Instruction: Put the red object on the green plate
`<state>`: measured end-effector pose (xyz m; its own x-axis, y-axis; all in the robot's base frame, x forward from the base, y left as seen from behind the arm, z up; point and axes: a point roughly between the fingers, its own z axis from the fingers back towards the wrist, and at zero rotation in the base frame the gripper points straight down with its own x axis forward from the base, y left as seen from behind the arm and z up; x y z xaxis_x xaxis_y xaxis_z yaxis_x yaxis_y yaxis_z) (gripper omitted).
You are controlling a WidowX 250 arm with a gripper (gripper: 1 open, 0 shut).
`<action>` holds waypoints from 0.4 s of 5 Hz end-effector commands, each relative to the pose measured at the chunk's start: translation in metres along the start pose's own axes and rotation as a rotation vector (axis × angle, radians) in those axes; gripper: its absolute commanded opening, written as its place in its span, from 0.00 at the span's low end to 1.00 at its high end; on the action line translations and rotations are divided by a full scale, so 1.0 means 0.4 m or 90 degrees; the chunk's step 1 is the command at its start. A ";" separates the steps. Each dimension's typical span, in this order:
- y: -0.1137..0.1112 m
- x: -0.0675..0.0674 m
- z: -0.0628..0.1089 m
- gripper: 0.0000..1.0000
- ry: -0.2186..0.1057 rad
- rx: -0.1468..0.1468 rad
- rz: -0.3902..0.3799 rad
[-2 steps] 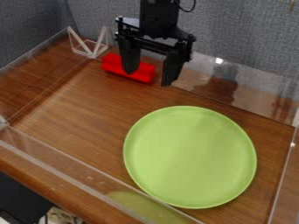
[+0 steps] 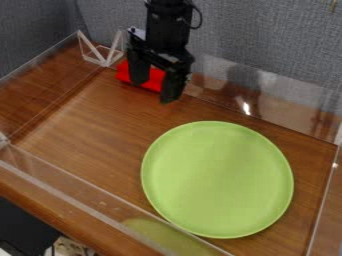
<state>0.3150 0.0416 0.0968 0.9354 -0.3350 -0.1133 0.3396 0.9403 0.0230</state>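
Note:
The red object (image 2: 136, 71) lies at the back of the wooden table, mostly hidden behind my gripper; only its left end and a strip between the fingers show. My black gripper (image 2: 154, 82) hangs over it, open, one finger on each side of the block. I cannot tell whether the fingers touch it. The green plate (image 2: 218, 178) lies flat at the front right, apart from the gripper, with nothing on it.
Clear acrylic walls (image 2: 40, 62) ring the wooden table (image 2: 80, 130). A small white wire stand (image 2: 96, 46) sits in the back left corner beside the red block. A grey fabric wall stands behind.
The gripper has shifted left and turned about its vertical axis, so its fingers now straddle the red block and cover more of it. Block and plate have not moved.

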 end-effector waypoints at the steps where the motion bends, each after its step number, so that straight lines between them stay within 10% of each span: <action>1: 0.057 0.062 0.026 1.00 -0.055 0.048 -0.103; 2: 0.103 0.099 0.021 1.00 -0.070 0.074 -0.202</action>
<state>0.3583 0.0617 0.0823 0.7803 -0.6218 -0.0677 0.6254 0.7774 0.0677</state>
